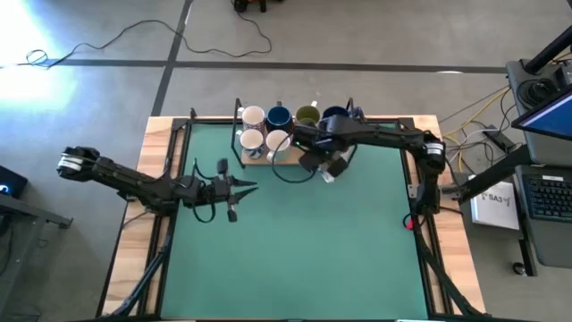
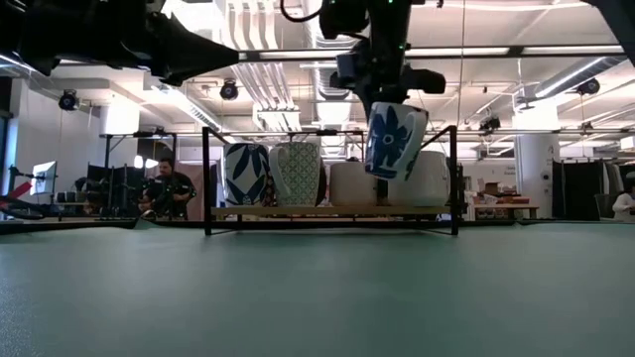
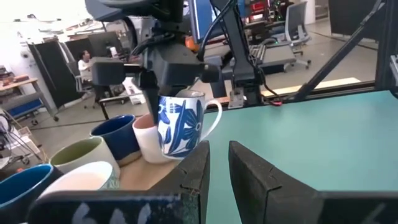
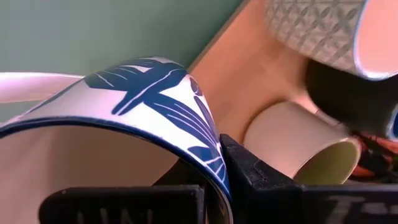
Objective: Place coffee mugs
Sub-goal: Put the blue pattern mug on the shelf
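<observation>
Overhead, a white mug with blue leaf patterns (image 2: 394,139) is being held in the air by the right gripper (image 2: 382,94), just in front of the wooden tray (image 2: 327,211) at the far edge of the green table (image 1: 295,233). The mug's rim is being pinched between the right gripper's fingers (image 4: 249,171), one inside the wall and one outside, as is shown in the right wrist view. The mug is being kept clear of the table surface, tilted slightly, with its handle turned away from the tray.

On the tray itself, several other mugs are being kept together inside a dark wire frame (image 2: 206,178): a blue-patterned mug (image 2: 245,174), a lattice-patterned mug (image 2: 296,174), a dark blue mug (image 1: 279,116), an olive-green-lined mug (image 1: 307,115), and plain cream mugs (image 2: 353,183) beside them. The held mug is being kept near the tray's front edge, close to a cream mug (image 3: 146,138).

Well apart from the tray, the left gripper (image 1: 239,188) is being held over the table, its fingers (image 3: 252,171) being kept nearly together with only a narrow gap between them and nothing between.

Beyond the tray, a seated person (image 2: 167,190) is being shown in the room.
</observation>
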You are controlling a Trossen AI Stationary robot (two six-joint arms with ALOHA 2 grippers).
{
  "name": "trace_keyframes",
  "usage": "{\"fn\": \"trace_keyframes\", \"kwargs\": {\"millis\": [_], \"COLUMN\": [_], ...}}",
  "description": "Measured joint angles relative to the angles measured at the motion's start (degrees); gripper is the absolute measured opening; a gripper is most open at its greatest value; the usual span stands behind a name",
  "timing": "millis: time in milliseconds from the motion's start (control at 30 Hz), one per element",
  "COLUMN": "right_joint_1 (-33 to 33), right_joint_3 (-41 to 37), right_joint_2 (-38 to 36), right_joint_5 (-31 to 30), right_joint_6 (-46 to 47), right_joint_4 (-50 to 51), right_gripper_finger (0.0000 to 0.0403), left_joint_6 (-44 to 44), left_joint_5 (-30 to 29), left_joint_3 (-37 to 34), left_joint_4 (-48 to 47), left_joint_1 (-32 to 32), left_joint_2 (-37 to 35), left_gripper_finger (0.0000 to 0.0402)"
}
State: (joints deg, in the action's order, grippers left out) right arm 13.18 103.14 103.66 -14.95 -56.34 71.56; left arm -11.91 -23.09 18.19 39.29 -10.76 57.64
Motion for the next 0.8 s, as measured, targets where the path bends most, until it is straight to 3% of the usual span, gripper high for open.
{"fn": "trace_keyframes", "kwargs": {"millis": [333,567,800], "right_joint_1": [5.8,5.9,6.2], "right_joint_3": [4.7,6.2,6.3], "right_joint_2": [3.3,4.1,5.0], "right_joint_5": [3.2,7.9,7.6], "right_joint_6": [-7.4,-7.4,-10.2], "right_joint_4": [-1.2,-2.2,-5.7], "right_gripper_finger": [0.0013,0.0013,0.0013], "left_joint_6": [1.7,2.5,2.4], "left_joint_5": [3.5,5.0,5.0], "left_joint_3": [0.4,0.4,0.4], "left_joint_4": [-0.9,-2.6,-3.0], "left_joint_1": [-0.1,-0.1,-0.1], "left_joint_2": [0.3,-1.0,-1.1], "left_gripper_finger": [0.0042,0.0042,0.0042]}}
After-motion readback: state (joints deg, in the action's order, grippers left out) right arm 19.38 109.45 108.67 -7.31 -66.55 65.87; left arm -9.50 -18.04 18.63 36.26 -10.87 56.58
